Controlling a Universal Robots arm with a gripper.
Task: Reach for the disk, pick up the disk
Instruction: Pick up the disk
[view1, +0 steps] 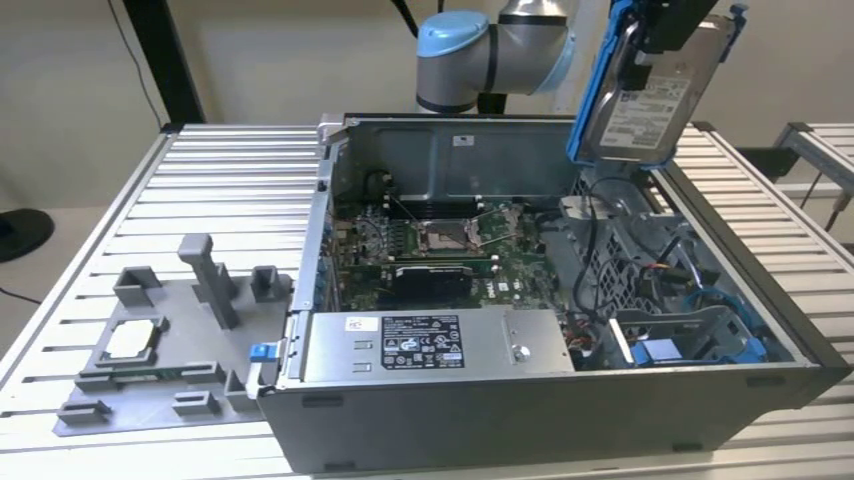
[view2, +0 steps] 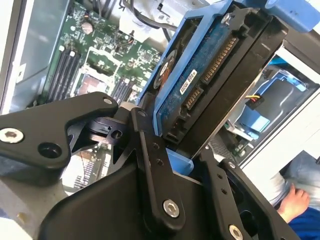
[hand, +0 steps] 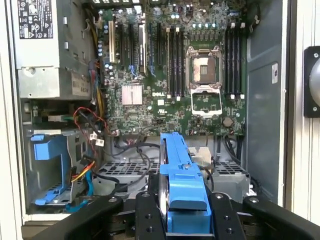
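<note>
**Disk held clear above the open case**

The slatted table carried an open computer case. Above the case's far corner, the gripper was clamped on the blue-framed disk, which hung upright, well clear of the motherboard.

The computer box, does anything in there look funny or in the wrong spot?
Yes. The disk in its blue bracket isn't inside the computer case; it hangs upright in the air above the case's far corner, clamped in the gripper. The blue drive bay sits vacant. Nothing looks broken or spilled.
</note>
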